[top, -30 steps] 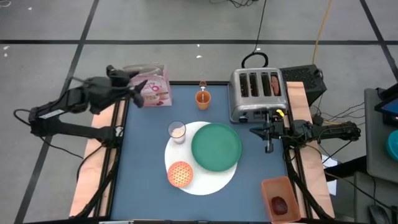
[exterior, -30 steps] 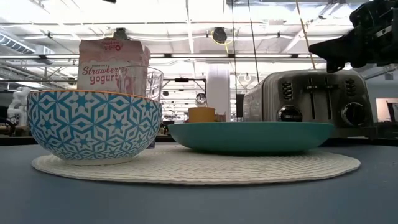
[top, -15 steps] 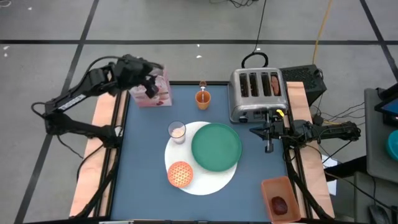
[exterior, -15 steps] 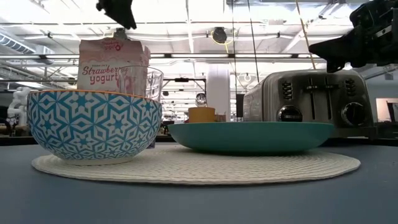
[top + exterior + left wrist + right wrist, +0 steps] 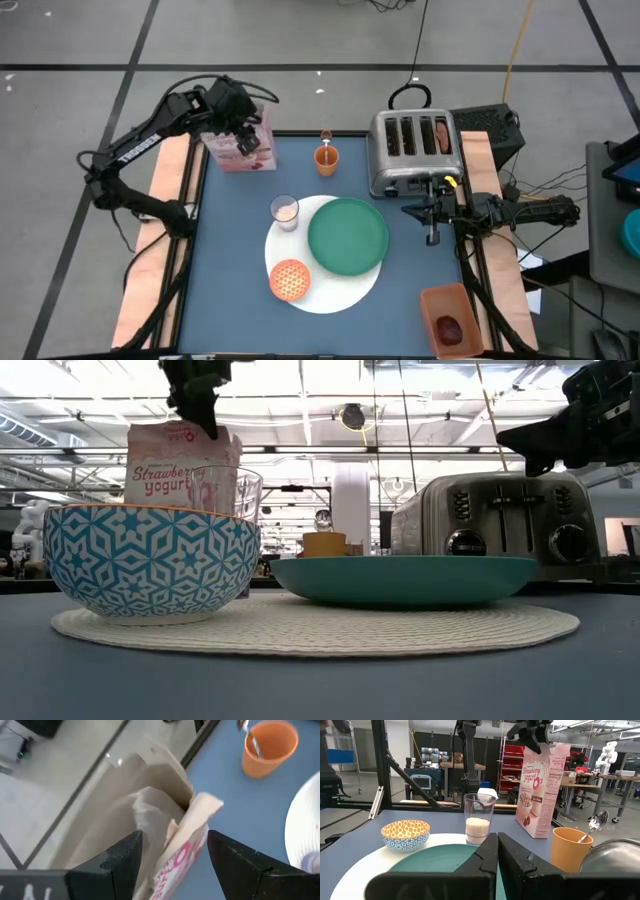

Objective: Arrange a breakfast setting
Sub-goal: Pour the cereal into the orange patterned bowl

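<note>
My left gripper [image 5: 243, 124] hangs open over the far left corner, pointing steeply down. Its fingers stand on either side of the open top [image 5: 192, 812] of the pink cereal box [image 5: 240, 152], with gaps showing. The round white mat [image 5: 325, 292] carries the green plate [image 5: 347, 236], the small orange bowl [image 5: 289, 279] and the glass [image 5: 285, 211], which holds something white. The orange cup [image 5: 326, 157], a silver spoon [image 5: 326, 135] standing in it, rests on the blue table beyond. My right gripper [image 5: 408, 208] waits shut and level beside the toaster.
The silver four-slot toaster [image 5: 414, 150] stands at the far right, something brown in one slot. An orange tray [image 5: 452, 318] with dark red food [image 5: 450, 328] sits at the near right corner. Bare blue table [image 5: 230, 250] lies left of the mat.
My left gripper has swung from beyond the table's far left corner toward the right and slightly down, tipping to point steeply downward. It now stands over the cereal box's open top. Its fingers have stayed open.
</note>
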`<move>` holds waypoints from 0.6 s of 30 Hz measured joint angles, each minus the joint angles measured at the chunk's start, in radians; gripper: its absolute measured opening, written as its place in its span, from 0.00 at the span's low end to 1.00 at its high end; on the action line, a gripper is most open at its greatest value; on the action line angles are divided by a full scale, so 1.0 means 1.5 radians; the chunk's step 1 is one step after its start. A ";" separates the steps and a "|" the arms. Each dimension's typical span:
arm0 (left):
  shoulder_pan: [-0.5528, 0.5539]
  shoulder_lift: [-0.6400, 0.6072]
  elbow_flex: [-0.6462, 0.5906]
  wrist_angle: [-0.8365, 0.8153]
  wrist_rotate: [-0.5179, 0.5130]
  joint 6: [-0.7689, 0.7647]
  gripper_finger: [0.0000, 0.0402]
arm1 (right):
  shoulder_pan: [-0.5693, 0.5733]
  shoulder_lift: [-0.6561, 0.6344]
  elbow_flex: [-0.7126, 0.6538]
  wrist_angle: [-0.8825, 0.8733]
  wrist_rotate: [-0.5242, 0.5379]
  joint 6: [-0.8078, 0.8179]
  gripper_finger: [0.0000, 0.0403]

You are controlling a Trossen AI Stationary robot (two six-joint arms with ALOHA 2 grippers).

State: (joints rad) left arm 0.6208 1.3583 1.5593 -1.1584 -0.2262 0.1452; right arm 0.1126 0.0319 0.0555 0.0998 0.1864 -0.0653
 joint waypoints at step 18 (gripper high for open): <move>0.022 0.075 0.000 -0.062 -0.002 0.012 0.51 | 0.000 0.000 0.001 0.000 0.000 0.000 0.02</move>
State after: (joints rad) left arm 0.6533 1.4704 1.5597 -1.2511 -0.2295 0.1631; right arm 0.1123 0.0319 0.0563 0.0994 0.1860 -0.0650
